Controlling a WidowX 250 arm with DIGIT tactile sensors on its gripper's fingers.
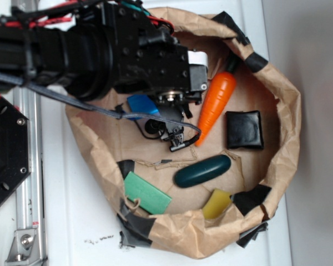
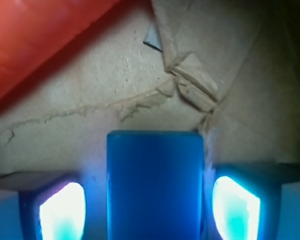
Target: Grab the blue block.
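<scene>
Presently the black end effector [image 2: 155, 200] sits low over the brown paper floor, spread apart and not yet clenched: in the wrist view the flat sky-blue rectangular block [image 2: 155, 185] lies between the two fingers [image 2: 62, 207], with a narrow gap showing on each side, so no contact can be confirmed. In the exterior view the black arm covers most of that block [image 1: 141, 105]; only a blue corner shows, in the upper-left part of the crumpled brown paper bag [image 1: 286, 138] that carries everything. The bag rests on a white worktop [image 1: 83, 221].

Just right of the end effector [image 1: 175, 130] lies a smooth orange plastic carrot [image 1: 215, 105], tilted, its tip pointing toward the bag's lower middle; in the wrist view it fills the top-left corner. Further right, near the bag's right wall, is a black square cushion-like block [image 1: 244, 129]. Toward the bag's bottom edge: a dark green oval piece [image 1: 202, 170], a flat green rectangular block [image 1: 147, 193] at the lower left, and a yellow piece [image 1: 216, 204] partly tucked under the rim.
</scene>
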